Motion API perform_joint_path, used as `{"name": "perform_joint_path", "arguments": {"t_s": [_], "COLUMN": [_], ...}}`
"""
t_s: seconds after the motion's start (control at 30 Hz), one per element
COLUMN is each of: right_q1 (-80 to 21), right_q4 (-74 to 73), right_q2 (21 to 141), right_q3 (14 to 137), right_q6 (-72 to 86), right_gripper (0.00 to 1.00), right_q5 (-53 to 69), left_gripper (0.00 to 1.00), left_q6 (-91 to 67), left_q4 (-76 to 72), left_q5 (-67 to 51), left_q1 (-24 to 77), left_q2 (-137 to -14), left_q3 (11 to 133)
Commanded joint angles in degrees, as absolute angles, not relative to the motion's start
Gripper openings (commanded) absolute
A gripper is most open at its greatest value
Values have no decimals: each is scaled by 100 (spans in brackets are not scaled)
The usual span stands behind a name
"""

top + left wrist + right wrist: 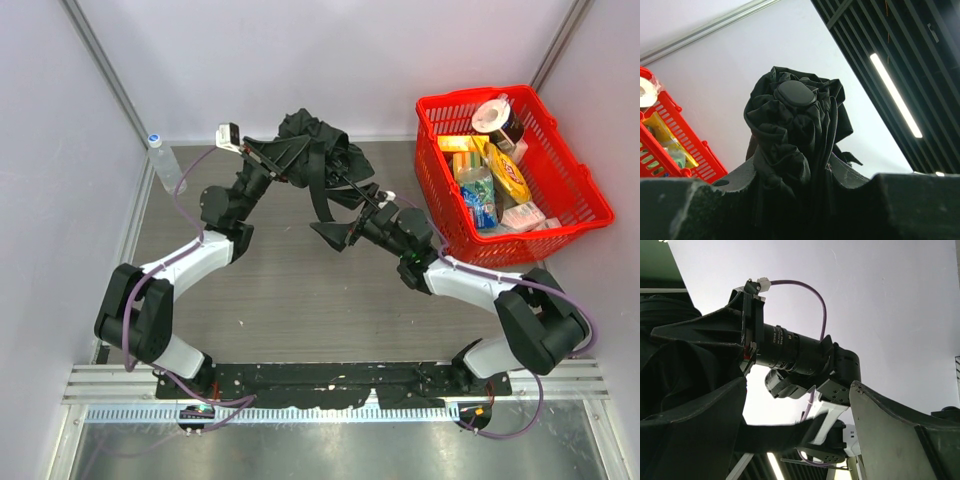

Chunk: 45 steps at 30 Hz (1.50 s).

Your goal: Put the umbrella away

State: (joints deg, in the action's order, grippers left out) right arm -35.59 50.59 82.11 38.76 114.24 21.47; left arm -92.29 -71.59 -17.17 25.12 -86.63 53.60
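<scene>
Up at the far middle of the table [300,300], the umbrella [322,148] is collapsed into a rumpled bundle of matte black fabric, its folds crumpled and uneven. A smooth, rounded oval cap [795,93] sits at its top end. The left gripper [288,153] holds the bundle off the surface, its jaws pinching the fabric partway closed. A narrow black strap [318,192] hangs loose below the bundle. The right gripper [350,214] hovers just beside that strap with its broad, wedge-shaped fingers spread wide. Loose cloth drapes against one finger, but nothing is clamped between them. The tabletop is dark with a wood-like grain. At the far right stands a red plastic lattice basket [520,246] full of packaged groceries, and a clear water bottle [165,160] stands in the far left corner.
</scene>
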Motion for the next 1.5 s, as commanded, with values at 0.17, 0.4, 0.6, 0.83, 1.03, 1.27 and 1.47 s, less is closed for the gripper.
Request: {"name": "perform_joint_path", "arguments": {"t_s": [0.17,0.4,0.6,0.83,1.03,1.27,1.47], "right_q1": [-3542,-3542,-3542,-3542,-3525,-3410,-3331], "right_q4": [5195,5344,5396,5519,5861,6003,6263], "right_q2": [7796,7884,7849,7910,8164,8499,9025], "right_q3": [3938,4130,4088,3946,4043,4463,5035], "right_q6": [13210,13316,13359,13386,13298,12289,11585], "right_gripper": [87,87,71,45,15,1,1], "right_q5": [2258,2364,2321,2197,2127,2346,2681], "left_gripper": [0,0,0,0,0,0,0], "left_q6": [-9017,-8991,-8965,-9044,-9140,-9729,-10088], "left_q4": [-8868,-8859,-8868,-8868,-8859,-8868,-8868], "left_q5": [-1881,-1942,-1951,-1864,-1697,-1389,-915], "left_q1": [2531,2593,2610,2751,2865,3154,3401], "left_q2": [-8780,-8956,-9061,-9176,-9141,-9202,-9027], "left_q3": [5792,5897,5959,6091,6047,5828,5512]}}
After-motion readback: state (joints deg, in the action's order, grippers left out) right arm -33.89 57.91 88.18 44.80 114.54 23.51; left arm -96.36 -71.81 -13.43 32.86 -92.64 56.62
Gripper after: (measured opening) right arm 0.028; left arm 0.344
